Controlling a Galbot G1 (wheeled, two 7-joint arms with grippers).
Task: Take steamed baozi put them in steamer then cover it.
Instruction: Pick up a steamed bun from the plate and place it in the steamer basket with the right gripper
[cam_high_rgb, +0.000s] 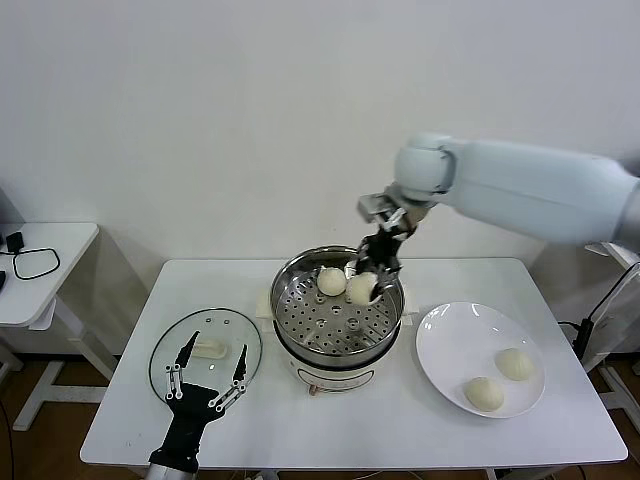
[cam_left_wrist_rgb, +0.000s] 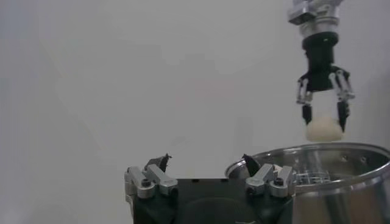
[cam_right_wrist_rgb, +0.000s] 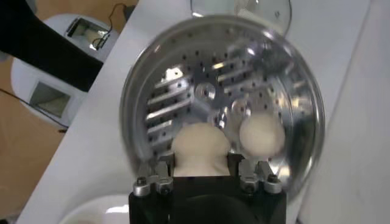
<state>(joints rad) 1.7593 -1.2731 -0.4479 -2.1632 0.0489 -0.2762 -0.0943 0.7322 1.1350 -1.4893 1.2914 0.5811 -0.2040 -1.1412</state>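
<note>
Four buns make up your load, and you can see them split evenly around the steamer (cam_high_rgb: 338, 322): one bun (cam_high_rgb: 331, 281) already lies on the holed tray at the steamer's far side, a second bun (cam_high_rgb: 362, 288) hangs just above that tray beside it, and two more buns (cam_high_rgb: 499, 379) wait on the white plate (cam_high_rgb: 450, 335) just to the steamer's right. Your right gripper (cam_high_rgb: 374, 268) is clenched on the hanging bun, its fingers (cam_right_wrist_rgb: 159, 179) pressed to the dough on either side, which you can check in the right wrist view where the bun fills the gap between them. You hold it over the open pot and next to the first bun, probably so that it drops into free space and leaves the near half of the tray for the two to come. The glass lid (cam_high_rgb: 205, 350) lies flat on the table to the steamer's left, handle up, kept near for the final covering. Your left gripper (cam_high_rgb: 207, 376) hovers over that lid with its fingers spread, holding nothing, likely waiting its turn.
</note>
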